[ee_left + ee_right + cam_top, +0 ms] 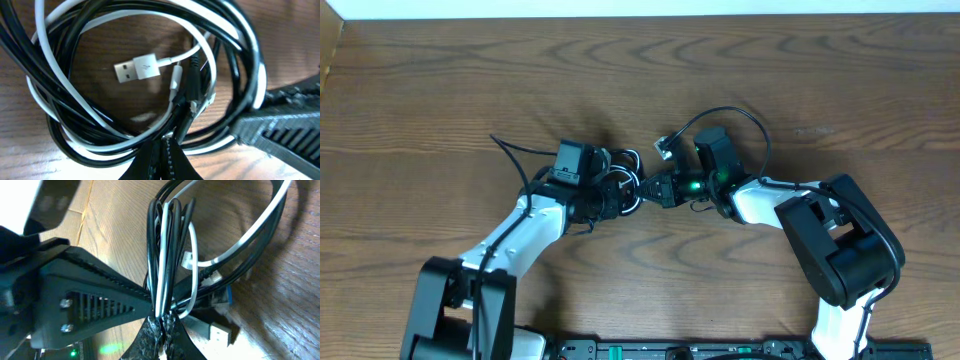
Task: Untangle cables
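Both claws meet mid-frame in overhead view on the table (pixel 440 90), left claw (pixel 167 144) and right claw (pixel 161 324) each clamped on opp. sides of the coiled cables (pixel 167 255), prob. to pull the loops apart w/ the white USB plug (pixel 137 70) loose inside.

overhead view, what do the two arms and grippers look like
The left arm and right arm: white links, bulky black joints, black wires alongside. The left gripper and right gripper: black, ribbed fingers; green light near the right one.
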Robot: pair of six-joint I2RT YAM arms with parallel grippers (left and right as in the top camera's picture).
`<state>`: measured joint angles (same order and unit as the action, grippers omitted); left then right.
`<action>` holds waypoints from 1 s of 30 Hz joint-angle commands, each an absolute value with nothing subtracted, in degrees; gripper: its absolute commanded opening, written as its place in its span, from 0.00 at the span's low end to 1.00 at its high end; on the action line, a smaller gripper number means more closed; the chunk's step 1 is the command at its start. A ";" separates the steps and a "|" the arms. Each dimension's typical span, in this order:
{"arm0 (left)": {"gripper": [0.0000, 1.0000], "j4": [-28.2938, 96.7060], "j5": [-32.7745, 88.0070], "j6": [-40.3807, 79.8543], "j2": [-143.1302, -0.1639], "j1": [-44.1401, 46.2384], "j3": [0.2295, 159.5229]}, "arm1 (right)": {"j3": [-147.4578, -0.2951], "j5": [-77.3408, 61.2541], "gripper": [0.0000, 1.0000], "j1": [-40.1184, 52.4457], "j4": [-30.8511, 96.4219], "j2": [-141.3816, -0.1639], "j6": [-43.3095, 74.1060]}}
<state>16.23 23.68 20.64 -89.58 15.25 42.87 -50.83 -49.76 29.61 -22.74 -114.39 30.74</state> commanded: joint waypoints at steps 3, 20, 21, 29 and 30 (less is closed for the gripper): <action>0.08 14.13 25.26 21.80 -90.67 15.18 42.37 | -51.31 -50.96 0.01 30.11 -22.94 -115.09 29.50; 0.08 6.57 27.64 22.37 -89.03 13.87 44.29 | -51.31 -50.96 0.01 30.11 -22.79 -115.09 29.50; 0.08 6.76 27.66 22.39 -88.53 13.56 44.53 | -51.31 -50.96 0.01 30.11 -22.76 -115.09 29.50; 0.08 16.56 17.69 24.60 -85.82 12.12 44.64 | -51.31 -50.50 0.04 30.11 -22.68 -115.09 29.50; 0.08 18.85 14.90 25.36 -85.82 12.12 44.62 | -51.31 -50.50 0.10 30.11 -22.68 -115.09 29.50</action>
